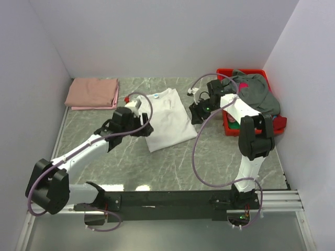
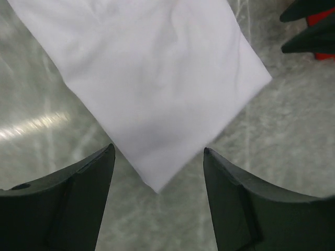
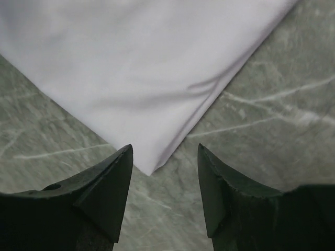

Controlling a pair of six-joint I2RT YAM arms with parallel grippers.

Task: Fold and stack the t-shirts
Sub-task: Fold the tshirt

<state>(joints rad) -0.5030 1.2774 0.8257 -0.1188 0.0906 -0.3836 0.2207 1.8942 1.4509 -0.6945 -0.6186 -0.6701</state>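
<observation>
A white t-shirt (image 1: 167,117) lies folded flat in the middle of the table. My left gripper (image 1: 142,128) hangs at its left edge. In the left wrist view the gripper (image 2: 157,148) is open, with a corner of the white shirt (image 2: 157,78) lying on the table between the fingers, nothing clamped. My right gripper (image 1: 196,113) is at the shirt's right edge. It (image 3: 165,146) is open too, its fingers on either side of another corner of the white shirt (image 3: 131,63). A salmon-pink t-shirt (image 1: 93,93) lies folded at the back left.
A red bin (image 1: 226,125) stands at the right wall with a grey shirt (image 1: 256,91) heaped in it and red cloth (image 1: 280,123) at its near side. White walls close in the grey marbled table (image 1: 172,167) on three sides.
</observation>
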